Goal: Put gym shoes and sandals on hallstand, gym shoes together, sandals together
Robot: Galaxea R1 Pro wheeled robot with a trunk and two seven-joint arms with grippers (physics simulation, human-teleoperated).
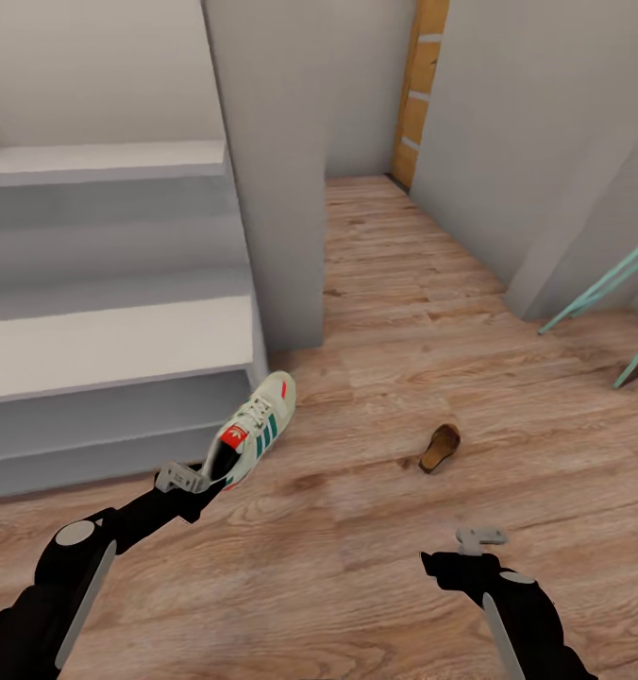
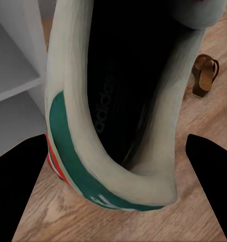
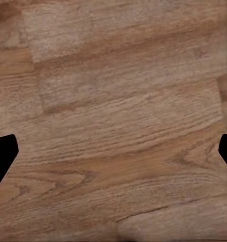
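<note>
Nearest the head camera, two black robot arms reach forward over the corridor floor (image 1: 394,312), which is light brown wood-grain planking. On the left, the left end effector (image 1: 189,479) holds a cream-white gym shoe (image 1: 255,431) by its heel end; the shoe has green side stripes and a red-orange tongue mark, and its toe points away from the robot and up toward the right. In the left wrist view the gym shoe (image 2: 118,116) sits between the two dark fingers (image 2: 17,181), its dark opening facing the camera. Beside the shoe, further left, stands the hallstand (image 1: 111,340), a pale grey-white stepped unit; the shoe's toe lies close to its front corner. Toward the middle, a dark brown sandal (image 1: 440,448) lies alone on the floor, well apart from the shoe. On the right, the right end effector (image 1: 480,538) hovers over bare planks with its fingers (image 3: 2,154) spread wide and nothing between them.
</note>
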